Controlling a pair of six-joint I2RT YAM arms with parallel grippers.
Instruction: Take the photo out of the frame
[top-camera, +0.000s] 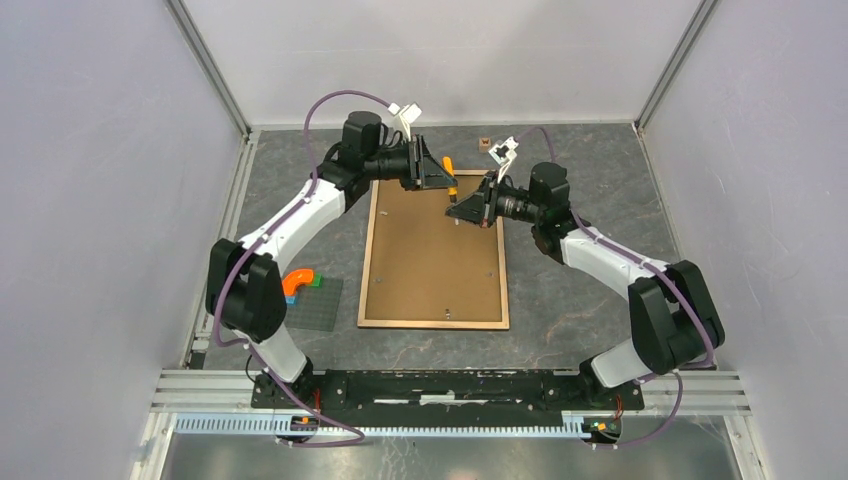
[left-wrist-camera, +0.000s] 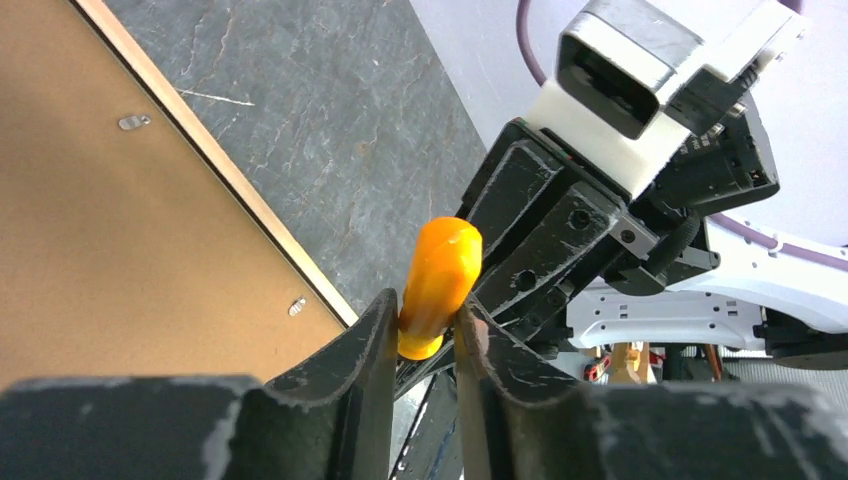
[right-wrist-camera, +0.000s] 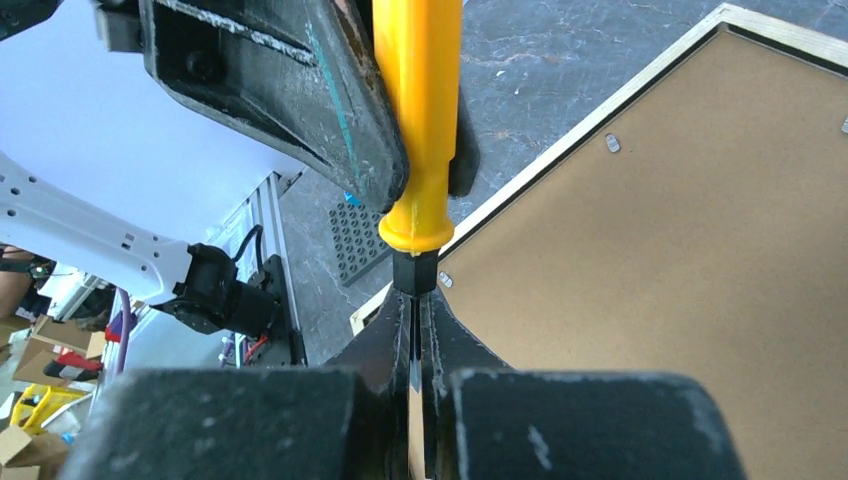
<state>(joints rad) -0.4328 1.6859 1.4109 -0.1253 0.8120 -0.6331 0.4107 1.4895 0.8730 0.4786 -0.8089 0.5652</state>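
The frame (top-camera: 435, 250) lies face down in the middle of the table (top-camera: 580, 300), brown fibreboard back up, light wood edging all round, long sides running away from the arm bases. Small metal tabs (left-wrist-camera: 134, 122) sit on the back board near the edge. Both arms reach to the frame's far short edge and meet on one tool there, a screwdriver (right-wrist-camera: 415, 120) with an orange-yellow handle. Left gripper (left-wrist-camera: 428, 330) is closed on the handle, one finger (left-wrist-camera: 375, 340) pressed against each side, the rounded handle end sticking out past the tips. Right gripper (right-wrist-camera: 413, 310) is pinched almost fully together on the black shank just below the handle, above the back board near the far right corner. In the right wrist view the left gripper's black fingers flank the upper handle. Left of the frame, near its near corner: a dark grey baseplate (top-camera: 315, 303) with an orange curved piece (top-camera: 298, 283) at its far edge. A small wooden block (top-camera: 486, 142) lies beyond the frame.
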